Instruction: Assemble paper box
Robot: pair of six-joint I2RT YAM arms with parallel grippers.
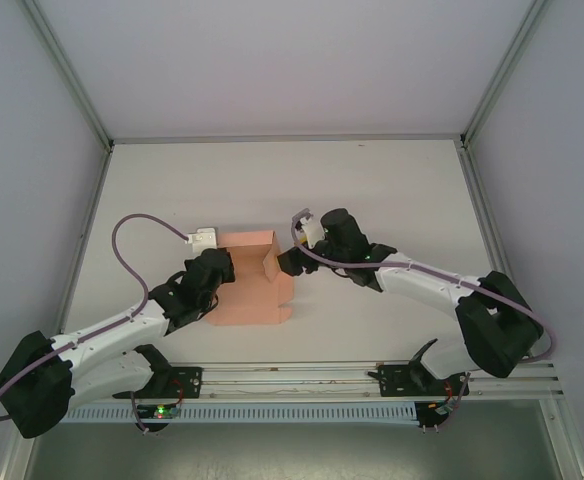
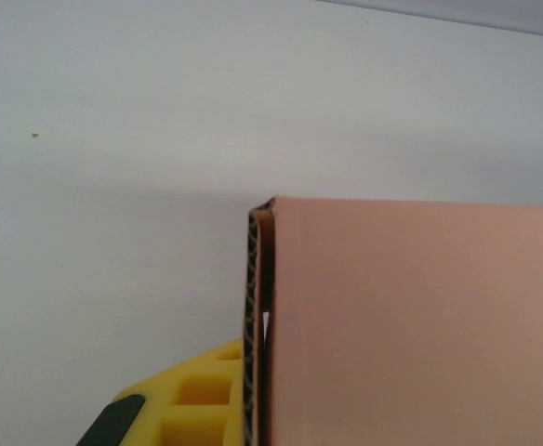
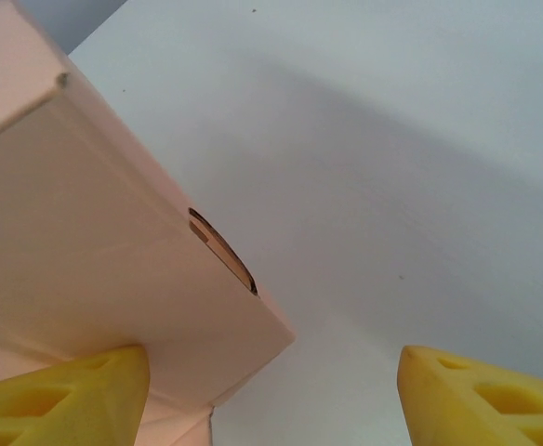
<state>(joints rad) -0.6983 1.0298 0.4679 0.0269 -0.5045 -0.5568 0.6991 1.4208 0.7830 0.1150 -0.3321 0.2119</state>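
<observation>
Low in the left wrist view a yellow finger (image 2: 197,400) of the left gripper (image 1: 222,272) sits tight against the striped cut edge of the paper box (image 1: 250,290). That edge runs straight up the middle of the frame, and the pink wall fills the lower right. The left gripper is pressed together, pinching this wall at the box's left side.

In the right wrist view the right gripper (image 3: 271,376) stands spread. Of its yellow fingers (image 3: 62,395), the one in the lower left corner lies against the box's wall; the other, in the lower right, is well apart over bare worktop (image 1: 372,190). The box's corner points down between them, with a small slot cut along its fold.

From above, the box lies at the centre of the worktop between the two grippers, with a flap (image 1: 270,262) standing up on its right side. The surface is bare towards the upper frame and to the far right
</observation>
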